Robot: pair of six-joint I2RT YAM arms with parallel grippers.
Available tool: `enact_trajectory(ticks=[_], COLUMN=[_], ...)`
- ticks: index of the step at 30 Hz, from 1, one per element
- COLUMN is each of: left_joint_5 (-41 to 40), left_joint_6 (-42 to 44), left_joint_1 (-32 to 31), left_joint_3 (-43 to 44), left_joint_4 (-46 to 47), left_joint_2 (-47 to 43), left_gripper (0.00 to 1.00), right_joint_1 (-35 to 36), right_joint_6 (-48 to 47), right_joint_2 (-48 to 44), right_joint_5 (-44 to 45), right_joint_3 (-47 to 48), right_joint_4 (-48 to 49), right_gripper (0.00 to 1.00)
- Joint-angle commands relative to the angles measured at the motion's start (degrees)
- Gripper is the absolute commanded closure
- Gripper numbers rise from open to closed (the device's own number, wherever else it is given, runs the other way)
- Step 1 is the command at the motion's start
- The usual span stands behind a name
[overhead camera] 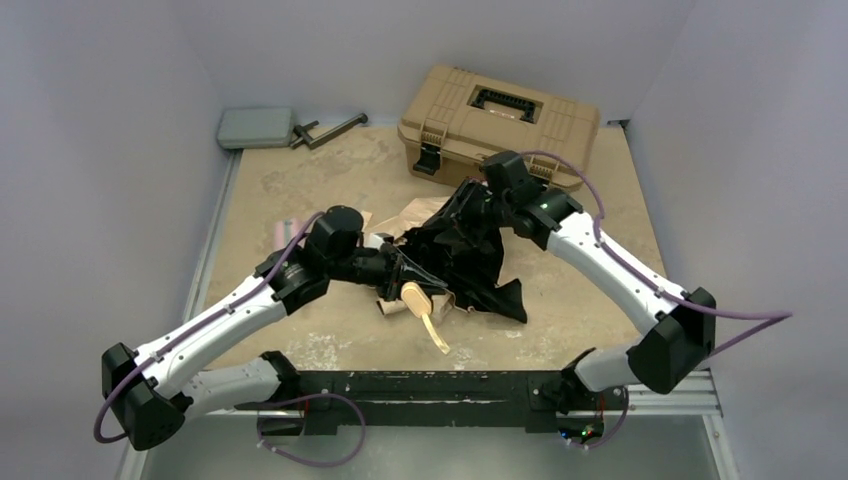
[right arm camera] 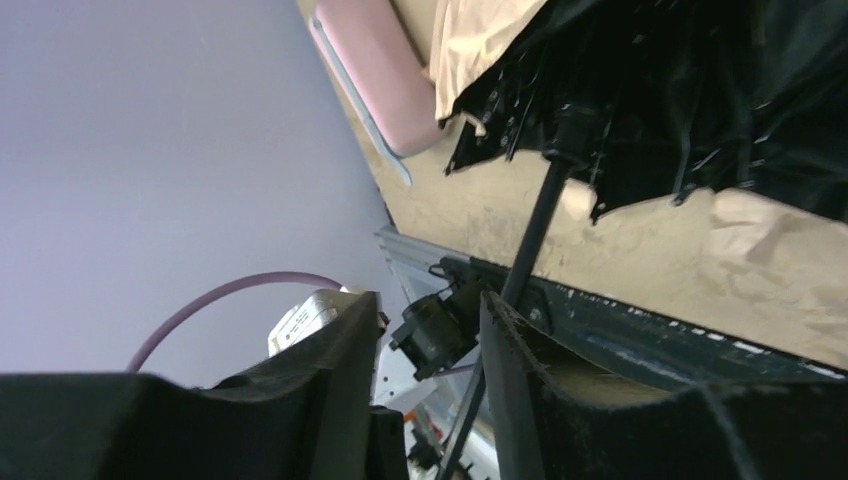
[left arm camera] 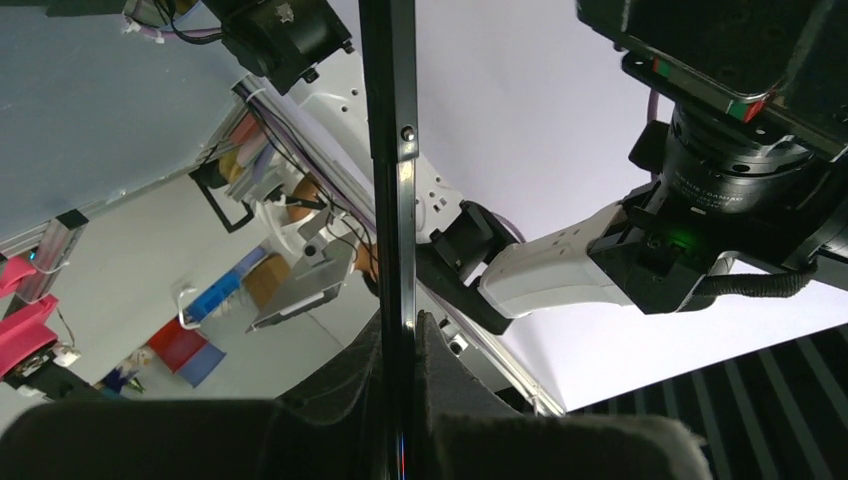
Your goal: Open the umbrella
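The umbrella [overhead camera: 460, 250] is held up half unfolded over mid-table, its black ribs and dark inner canopy up, with beige fabric [overhead camera: 420, 212] showing at the edges and the cream knob handle [overhead camera: 416, 296] toward the near edge. My left gripper [overhead camera: 393, 268] is shut on the thin black shaft [left arm camera: 400, 200] just above the handle; in the left wrist view the gripper [left arm camera: 405, 400] pinches it. My right gripper [overhead camera: 478, 197] is at the canopy's far side. In the right wrist view the gripper [right arm camera: 430, 340] is open, and the shaft [right arm camera: 530, 235] runs between its fingers, along the right finger [right arm camera: 510, 380].
A tan toolbox [overhead camera: 500, 120] stands at the back, right behind my right gripper. A pink pouch [overhead camera: 285, 232] lies left of the umbrella and also shows in the right wrist view [right arm camera: 370, 70]. A grey flat box [overhead camera: 255, 127] and a black clamp [overhead camera: 330, 130] sit at the back left.
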Motion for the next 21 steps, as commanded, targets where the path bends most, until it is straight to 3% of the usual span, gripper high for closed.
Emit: enact_trajectory(ticks=[1, 8, 12, 16, 21], left_joint_5=[4.6, 6.3, 6.3, 6.4, 6.9], left_joint_6=[4.4, 9.4, 10.7, 11.3, 11.7], left_joint_1=[-0.2, -0.1, -0.1, -0.1, 0.0], left_joint_3=[4.0, 7.4, 7.8, 7.6, 8.1], left_joint_4=[2.9, -1.7, -3.3, -3.8, -3.9], left_joint_2=[1.0, 3.3, 3.4, 3.5, 4.2], left_gripper=[1.00, 1.00, 1.00, 1.00, 1.00], right_joint_1=[4.2, 4.7, 2.2, -2.1, -5.0], right_joint_6=[5.4, 2.6, -2.1, -5.7, -10.1], right_joint_2=[1.9, 5.5, 4.6, 2.2, 3.5], right_joint_5=[-2.3, -2.2, 1.0, 0.9, 2.2], right_joint_3=[-2.1, -1.8, -4.2, -7.6, -2.1], right_joint_4=[7.5, 4.0, -0.7, 1.4, -3.6], right_gripper=[0.66, 0.70, 0.69, 0.64, 0.61])
